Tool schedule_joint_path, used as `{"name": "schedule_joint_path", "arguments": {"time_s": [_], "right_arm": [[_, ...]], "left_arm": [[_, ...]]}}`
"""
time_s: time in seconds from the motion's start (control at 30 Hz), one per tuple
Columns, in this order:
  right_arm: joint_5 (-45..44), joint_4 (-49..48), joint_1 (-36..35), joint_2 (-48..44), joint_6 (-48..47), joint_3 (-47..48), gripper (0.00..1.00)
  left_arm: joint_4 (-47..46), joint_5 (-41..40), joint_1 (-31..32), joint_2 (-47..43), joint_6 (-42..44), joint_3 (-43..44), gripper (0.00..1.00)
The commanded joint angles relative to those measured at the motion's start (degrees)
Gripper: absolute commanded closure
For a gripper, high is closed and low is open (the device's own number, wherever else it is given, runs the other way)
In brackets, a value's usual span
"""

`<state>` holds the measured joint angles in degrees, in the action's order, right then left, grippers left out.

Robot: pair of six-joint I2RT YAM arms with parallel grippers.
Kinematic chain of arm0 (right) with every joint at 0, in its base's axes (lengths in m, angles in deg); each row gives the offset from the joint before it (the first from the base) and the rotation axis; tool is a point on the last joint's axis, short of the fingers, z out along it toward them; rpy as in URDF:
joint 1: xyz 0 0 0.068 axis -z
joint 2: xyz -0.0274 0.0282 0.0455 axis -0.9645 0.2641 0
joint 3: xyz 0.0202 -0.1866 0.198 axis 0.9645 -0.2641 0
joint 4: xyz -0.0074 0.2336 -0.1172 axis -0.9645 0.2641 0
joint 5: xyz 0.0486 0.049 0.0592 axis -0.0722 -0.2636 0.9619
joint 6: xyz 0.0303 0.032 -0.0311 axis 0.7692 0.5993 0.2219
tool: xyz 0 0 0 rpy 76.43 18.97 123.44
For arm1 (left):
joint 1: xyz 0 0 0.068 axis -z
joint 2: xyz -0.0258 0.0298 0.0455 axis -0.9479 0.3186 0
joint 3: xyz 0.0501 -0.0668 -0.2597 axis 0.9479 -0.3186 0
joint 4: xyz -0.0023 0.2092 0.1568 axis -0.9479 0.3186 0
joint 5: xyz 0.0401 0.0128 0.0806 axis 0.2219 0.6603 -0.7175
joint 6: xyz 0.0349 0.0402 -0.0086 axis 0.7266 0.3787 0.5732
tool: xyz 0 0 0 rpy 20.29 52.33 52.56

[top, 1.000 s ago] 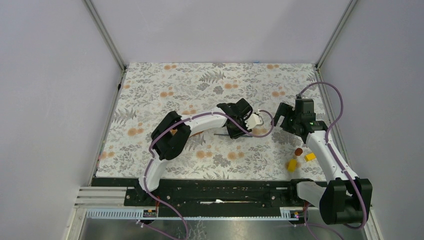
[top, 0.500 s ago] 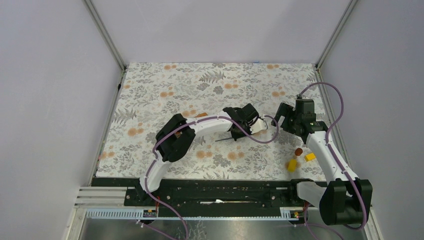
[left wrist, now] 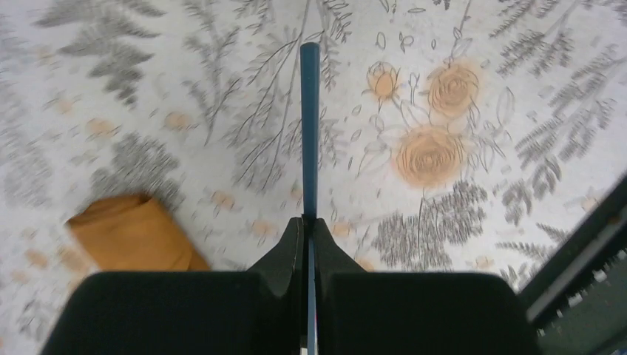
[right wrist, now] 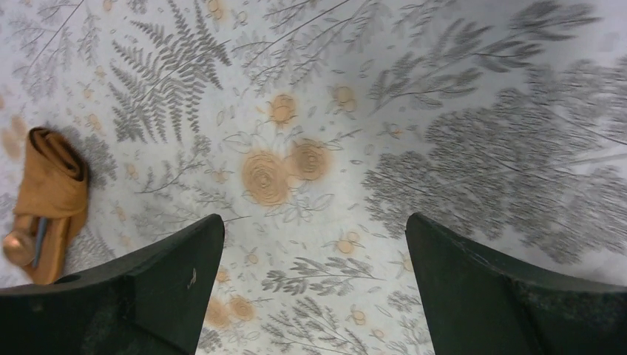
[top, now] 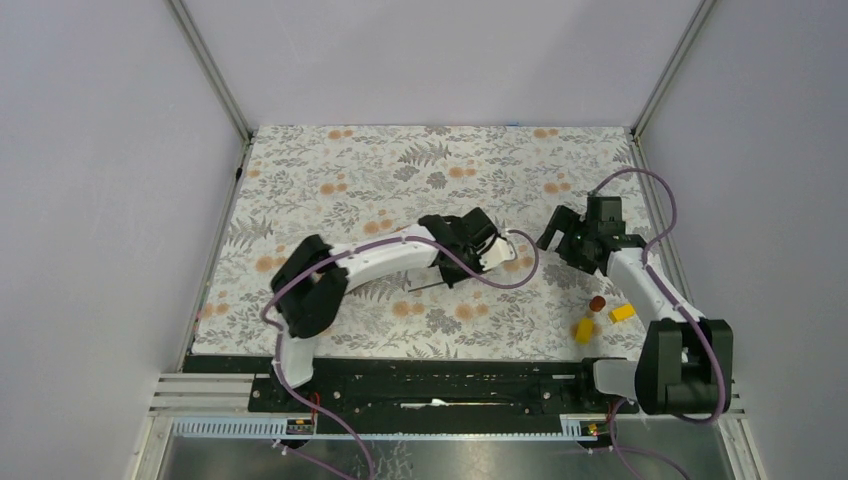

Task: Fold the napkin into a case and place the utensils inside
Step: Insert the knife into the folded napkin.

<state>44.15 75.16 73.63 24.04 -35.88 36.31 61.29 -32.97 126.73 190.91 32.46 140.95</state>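
Left tool (left wrist: 308,225) is clamped shut on a slim dark-blue utensil handle (left wrist: 310,126) that sticks out over the flowery bench (left wrist: 480,89). Right tool (right wrist: 314,222) hangs wide open and empty. The folded orange napkin case (right wrist: 52,185) lies on the bench nearby, a copper spoon bowl (right wrist: 18,248) poking out.

Top cam fixed high behind my arm bases (top: 288,382), looks down, far, whole table (top: 300,180) in view. Both wrist cams close above table, aimed fwd-down. L & R wrist views share folded napkin (left wrist: 129,233).
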Motion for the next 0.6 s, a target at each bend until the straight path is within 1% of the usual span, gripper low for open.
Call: {"name": "schedule_joint_path", "arguments": {"time_s": [0.0,0.1,0.13,0.2,0.3,0.4,0.47,0.57], "right_arm": [[12.27,-9.32,-1.10,5.49,2.92,0.69,0.00],[19.34,-14.14,-5.44,11.59,5.69,2.92,0.00],[22.49,-17.99,-6.95,13.58,8.30,3.04,0.01],[26.01,-25.98,-11.16,17.81,13.92,3.26,0.02],[27.16,-34.83,-18.18,23.12,20.36,5.19,0.04],[28.38,-41.56,-21.64,28.42,25.14,7.41,0.07],[28.44,-43.52,-22.70,30.94,26.97,8.59,0.09],[28.93,-43.65,-23.63,34.53,26.96,11.53,0.11]], "left_arm": [[2.21,-3.95,-1.08,-11.70,-0.80,-3.01,1.00],[3.89,-5.87,-3.42,-16.14,-0.28,-6.80,1.00],[4.42,-6.69,-4.44,-17.41,0.04,-8.64,1.00],[5.00,-8.46,-6.92,-20.42,0.98,-11.52,1.00],[4.71,-10.52,-11.01,-24.73,1.90,-15.73,1.00],[4.59,-12.08,-14.20,-27.67,3.77,-19.56,1.00],[3.91,-14.36,-15.61,-29.13,4.39,-22.06,1.00],[2.34,-16.17,-16.84,-30.24,4.00,-25.38,1.00]]}}
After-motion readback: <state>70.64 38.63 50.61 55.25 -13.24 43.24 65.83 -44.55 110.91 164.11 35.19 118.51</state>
